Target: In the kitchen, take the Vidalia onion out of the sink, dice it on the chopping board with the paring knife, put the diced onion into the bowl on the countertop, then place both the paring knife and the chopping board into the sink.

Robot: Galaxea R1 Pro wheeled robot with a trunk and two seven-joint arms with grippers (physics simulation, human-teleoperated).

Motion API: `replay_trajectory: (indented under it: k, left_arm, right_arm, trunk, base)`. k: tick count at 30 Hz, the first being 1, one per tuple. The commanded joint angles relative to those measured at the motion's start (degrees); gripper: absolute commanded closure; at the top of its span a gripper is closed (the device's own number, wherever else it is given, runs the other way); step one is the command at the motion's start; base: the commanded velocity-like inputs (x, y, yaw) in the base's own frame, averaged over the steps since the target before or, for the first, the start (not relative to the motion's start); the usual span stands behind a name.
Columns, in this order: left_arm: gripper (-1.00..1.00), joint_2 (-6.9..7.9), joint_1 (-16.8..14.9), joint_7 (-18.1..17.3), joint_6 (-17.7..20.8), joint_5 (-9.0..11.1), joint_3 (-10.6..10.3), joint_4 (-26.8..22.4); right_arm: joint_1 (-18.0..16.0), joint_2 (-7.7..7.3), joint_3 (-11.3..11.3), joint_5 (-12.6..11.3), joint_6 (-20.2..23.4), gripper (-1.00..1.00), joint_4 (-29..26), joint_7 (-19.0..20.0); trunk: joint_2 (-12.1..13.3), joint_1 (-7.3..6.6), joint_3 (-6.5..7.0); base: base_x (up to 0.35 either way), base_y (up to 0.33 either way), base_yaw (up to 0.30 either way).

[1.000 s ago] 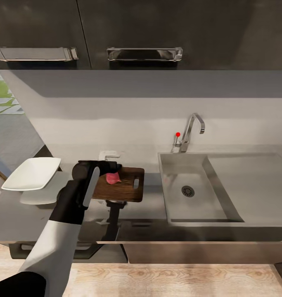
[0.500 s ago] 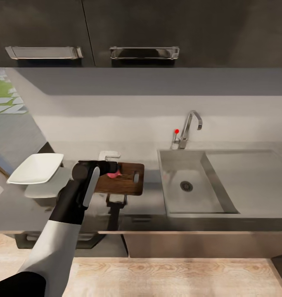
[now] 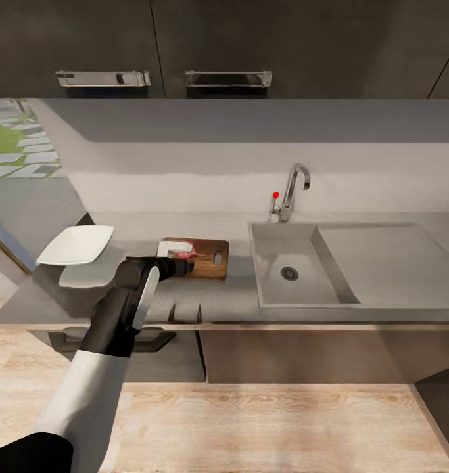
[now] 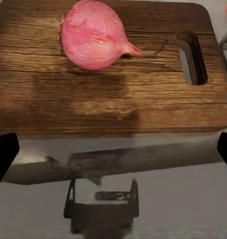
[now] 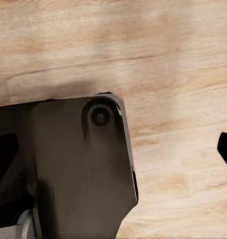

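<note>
a long grey surface (image 3: 237,292) runs under dark wall cabinets, the sink (image 3: 296,299) sunk toward its right end with its basin bare of any onion. left of the sink, the chopping board (image 3: 208,259) lies square to the surface's front edge, slot handle toward the sink, and the onion (image 4: 95,34) sits whole on the board's far half. the bowl (image 3: 77,244) stands near the surface's left end, well apart from the board. the paring knife is not made out in these views.

the left claw (image 3: 182,266) hangs just short of the board's near edge, its two fingertips spread wide at the sides of the left wrist view and holding nothing. the right claw points at the wooden floor; whether it is open or closed cannot be told.

the likely trouble: the round onion is free to roll, and a nudge from the claw or a jolt to the board could send it off toward the back wall or the sink. the board itself may slide on the smooth surface. bare surface lies in front of the board, between board and sink, and between board and bowl, so the arm has room to work.
</note>
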Motion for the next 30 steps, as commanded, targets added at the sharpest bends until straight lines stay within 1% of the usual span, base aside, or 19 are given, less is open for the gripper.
replay_trajectory:
  k: [1,15,19,30]
  left_arm:
    - [-1.0,0.01,-0.05,0.42,0.24,0.42,-0.05,-0.01]
    - [-1.0,0.01,-0.05,0.42,0.24,0.42,-0.05,-0.04]
    - [-1.0,0.01,-0.05,0.42,0.24,0.42,-0.05,-0.65]
    - [-1.0,0.02,0.1,0.42,0.17,0.35,-0.05,-2.7]
  right_arm:
    - [0.03,-0.03,0.18,-0.35,-0.08,-1.0,-0.1,-0.17]
    - [0.02,-0.03,0.18,-0.35,-0.08,-1.0,-0.11,-0.17]
    - [0.02,-0.03,0.18,-0.35,-0.08,-1.0,-0.11,-0.17]
    - [0.02,-0.11,0.1,-0.35,-0.08,-1.0,-0.12,-0.17]
  trunk:
    - [-0.12,0.0,-0.1]
    - [-0.12,0.0,-0.1]
    - [-0.12,0.0,-0.1]
    - [-0.12,0.0,-0.1]
  base:
    - [-0.336,0.0,0.0]
    - [-0.329,0.0,0.0]
    - [-0.097,0.0,0.0]
    - [-0.007,0.0,0.0]
